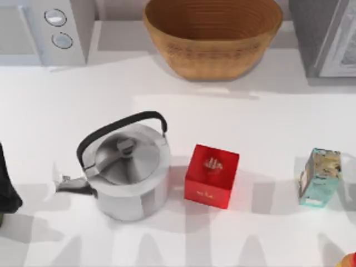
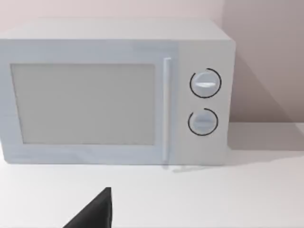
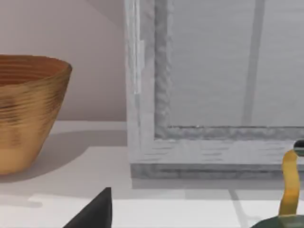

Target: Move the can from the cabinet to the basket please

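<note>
left arm (image 1: 8, 183): a dark shape at the table's edge at about 9 o'clock in the top view, well apart from the basket and the cabinet.
left gripper (image 2: 95, 213): one dark wedge of it shows low in the left wrist view, above bare table and facing the microwave; i cannot tell whether it is released or clenched.
right gripper (image 3: 95, 211): a dark wedge in the right wrist view, over the table in front of the cabinet's near corner; released or clenched, i cannot tell.
can: i cannot tell where it stands.
cabinet (image 1: 325, 39): at about 2 o'clock on the table in the top view, dark grey, with a pale framed door panel; in the right wrist view the panel stands upright and close.
basket (image 1: 214, 41): at 12 o'clock, a wide woven bowl sitting upright, between the microwave and the cabinet and apart from both.
microwave (image 1: 47, 28): white, at about 10 o'clock, with two round knobs one above the other beside its door.
kettle (image 1: 125, 167): shiny steel, at about 8 o'clock from the table's middle, lid on, black handle arched over it, spout toward 9 o'clock.
red cube box (image 1: 211, 175): just beside the kettle on its 3 o'clock side, not touching it.
teal carton (image 1: 320, 178): at about 4 o'clock, well apart from the red cube box.
table (image 1: 55, 111): white.
</note>
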Available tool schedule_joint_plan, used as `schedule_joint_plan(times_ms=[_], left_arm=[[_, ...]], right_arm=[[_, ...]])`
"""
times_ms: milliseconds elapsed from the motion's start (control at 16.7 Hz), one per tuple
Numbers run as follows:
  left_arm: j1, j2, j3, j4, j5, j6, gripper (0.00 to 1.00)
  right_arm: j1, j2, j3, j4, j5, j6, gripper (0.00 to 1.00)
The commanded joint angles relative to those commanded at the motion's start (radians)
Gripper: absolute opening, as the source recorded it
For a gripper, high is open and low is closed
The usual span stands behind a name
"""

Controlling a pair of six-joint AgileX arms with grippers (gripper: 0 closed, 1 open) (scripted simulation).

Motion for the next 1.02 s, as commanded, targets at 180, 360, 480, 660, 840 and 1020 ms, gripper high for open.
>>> schedule_joint_plan(times_ms=[180, 360, 480, 660, 840, 1020], left_arm=[[0.0, 0.0, 0.0, 0.0, 0.0, 0.0, 1.0], [0.0, 0.0, 0.0, 0.0, 0.0, 0.0, 1.0], [0.0, 0.0, 0.0, 0.0, 0.0, 0.0, 1.0], [0.0, 0.0, 0.0, 0.0, 0.0, 0.0, 1.0], [0.0, 0.0, 0.0, 0.0, 0.0, 0.0, 1.0], [0.0, 0.0, 0.0, 0.0, 0.0, 0.0, 1.0]], right_arm=[[0.001, 0.01, 0.011, -0.003, 0.002, 0.0, 1.0], [0.013, 0.1, 0.106, -0.031, 0.016, 0.002, 1.0], [0.027, 0.2, 0.222, -0.062, 0.031, 0.003, 1.0], [0.054, 0.39, 0.472, -0.122, 0.058, 0.005, 1.0], [0.084, 0.604, 0.776, -0.189, 0.09, 0.008, 1.0], [0.114, 0.816, 1.079, -0.256, 0.121, 0.01, 1.0]])
